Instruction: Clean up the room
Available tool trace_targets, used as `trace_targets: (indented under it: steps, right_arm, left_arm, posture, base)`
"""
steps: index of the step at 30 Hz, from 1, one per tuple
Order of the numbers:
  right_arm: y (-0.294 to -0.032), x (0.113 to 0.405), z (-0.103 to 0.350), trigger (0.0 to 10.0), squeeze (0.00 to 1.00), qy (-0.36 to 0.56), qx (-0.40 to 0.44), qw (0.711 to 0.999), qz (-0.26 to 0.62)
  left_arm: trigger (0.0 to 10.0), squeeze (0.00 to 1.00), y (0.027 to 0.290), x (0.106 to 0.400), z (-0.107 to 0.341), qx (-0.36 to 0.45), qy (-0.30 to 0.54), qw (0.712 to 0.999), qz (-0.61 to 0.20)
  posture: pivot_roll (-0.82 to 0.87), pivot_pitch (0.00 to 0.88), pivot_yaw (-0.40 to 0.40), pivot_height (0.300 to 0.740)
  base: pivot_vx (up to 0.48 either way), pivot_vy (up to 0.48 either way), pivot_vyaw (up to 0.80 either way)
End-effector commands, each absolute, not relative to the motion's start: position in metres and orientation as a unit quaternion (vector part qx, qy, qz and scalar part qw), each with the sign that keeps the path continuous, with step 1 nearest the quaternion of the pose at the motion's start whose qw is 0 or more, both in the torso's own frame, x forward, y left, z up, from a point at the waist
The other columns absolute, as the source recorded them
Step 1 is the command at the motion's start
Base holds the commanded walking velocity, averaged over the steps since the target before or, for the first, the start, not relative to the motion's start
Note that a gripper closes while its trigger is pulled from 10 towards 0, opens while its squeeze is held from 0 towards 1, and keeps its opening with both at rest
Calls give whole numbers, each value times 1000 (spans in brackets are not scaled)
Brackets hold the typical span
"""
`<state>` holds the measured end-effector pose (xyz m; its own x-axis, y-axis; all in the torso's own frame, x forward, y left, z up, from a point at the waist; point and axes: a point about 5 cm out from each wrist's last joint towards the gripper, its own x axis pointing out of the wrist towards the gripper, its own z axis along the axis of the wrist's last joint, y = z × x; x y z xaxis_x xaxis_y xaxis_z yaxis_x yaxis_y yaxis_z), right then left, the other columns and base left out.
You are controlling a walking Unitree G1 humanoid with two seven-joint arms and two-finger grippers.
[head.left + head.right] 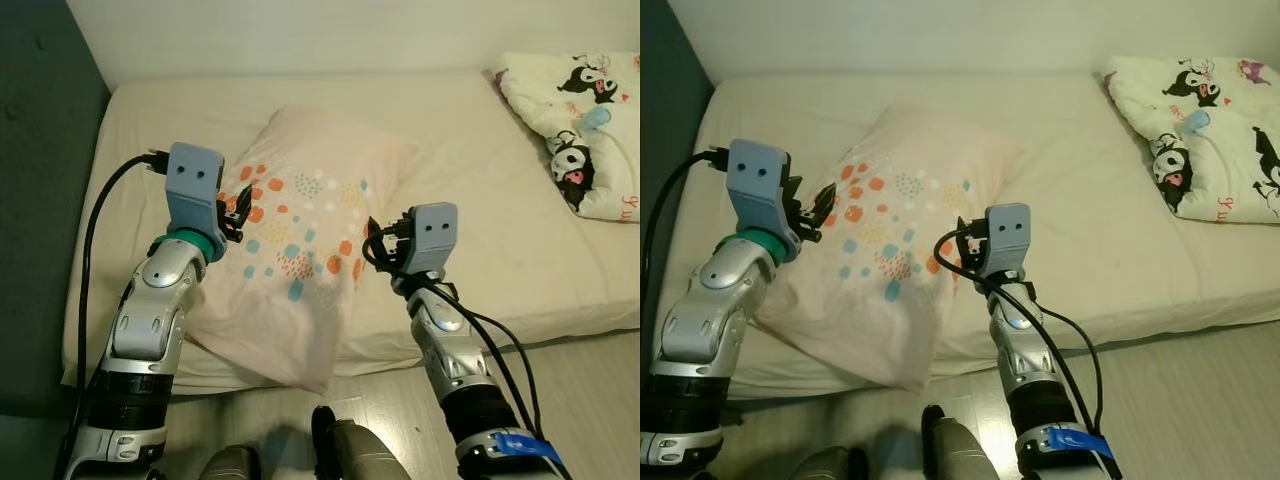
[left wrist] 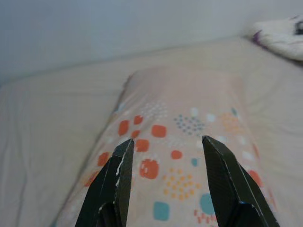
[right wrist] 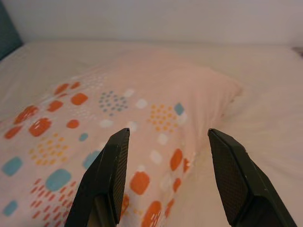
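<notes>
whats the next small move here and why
Probably lower both and close on the pillow. The left end effector and right end effector are open, poised over opposite sides of it, gripping nothing, while it lies askew, overhanging the mattress edge.

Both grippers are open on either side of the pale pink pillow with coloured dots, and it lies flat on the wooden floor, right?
Not the floor. The pale pink pillow with coloured dots lies on the cream mattress, one corner overhanging its edge, as the left eye view shows. Left gripper and right gripper are open.

wall (image 1: pixel 300 30) pale | floor (image 1: pixel 590 400) light wood | dark panel (image 1: pixel 40 120) left
</notes>
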<state>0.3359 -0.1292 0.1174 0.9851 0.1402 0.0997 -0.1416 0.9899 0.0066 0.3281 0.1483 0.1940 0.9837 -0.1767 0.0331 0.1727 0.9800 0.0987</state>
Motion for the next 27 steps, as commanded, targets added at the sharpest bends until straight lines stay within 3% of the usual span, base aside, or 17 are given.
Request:
trace_targets:
  steps: [1,21,27]
  right_arm:
    - [-129,333,110,10000,0,-34,9,997,69]
    - [-134,334,106,10000,0,-23,9,999,48]
    - [-137,334,105,10000,0,-21,28,999,36]
  left_arm:
    - [10000,0,150,325,187,43,-4,995,-88]
    - [10000,0,150,326,182,43,9,996,-83]
    - [10000,0,149,327,182,48,8,995,-84]
  posture:
    - [5,153,3,740]
    - [1,155,6,740]
    - [-3,151,9,740]
  base:
    - [0,0,638]
    - [0,0,393]
    - [0,0,0]
